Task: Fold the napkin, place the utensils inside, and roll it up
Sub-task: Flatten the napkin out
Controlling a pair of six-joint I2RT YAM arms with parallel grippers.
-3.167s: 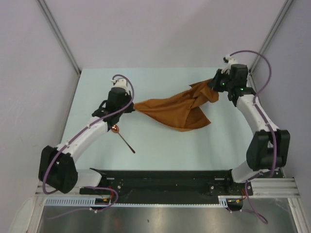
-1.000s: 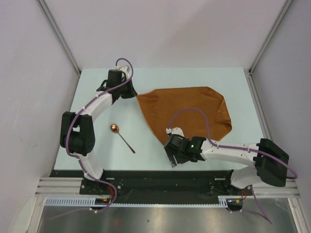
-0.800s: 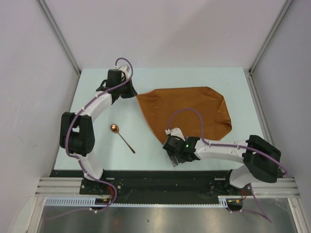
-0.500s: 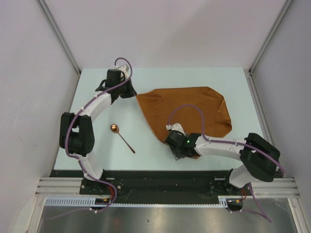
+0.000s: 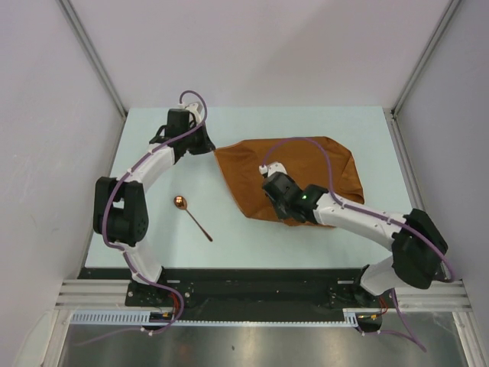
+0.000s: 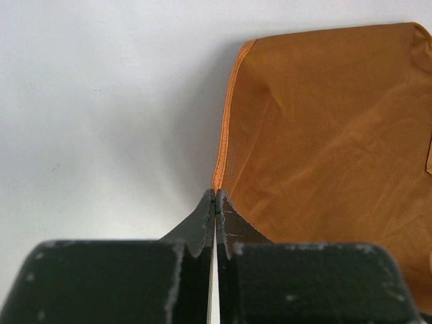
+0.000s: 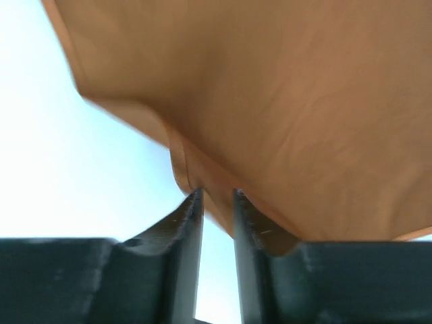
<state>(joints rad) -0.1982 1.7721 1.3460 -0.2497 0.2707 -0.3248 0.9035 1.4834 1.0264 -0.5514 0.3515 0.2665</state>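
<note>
The rust-brown napkin lies spread across the middle right of the table, and its near-left corner is lifted and drawn back over the cloth. My left gripper is shut on the napkin's far-left corner; the left wrist view shows the jaws pressed together on the hem of the napkin. My right gripper hovers over the cloth's left half. Its narrow-set jaws are opening at a folded edge of the napkin. The spoon lies alone on the table, left of the napkin, copper bowl towards the far left.
The pale table ends at a black rail along the near edge, where both arm bases sit. Grey walls close in at the left, right and back. The right arm stretches low along the near right, under a purple cable loop.
My right gripper closed on the napkin's near-left corner and carried it up and away from me over the cloth, so the near edge now lies farther back. The spoon stayed put.
</note>
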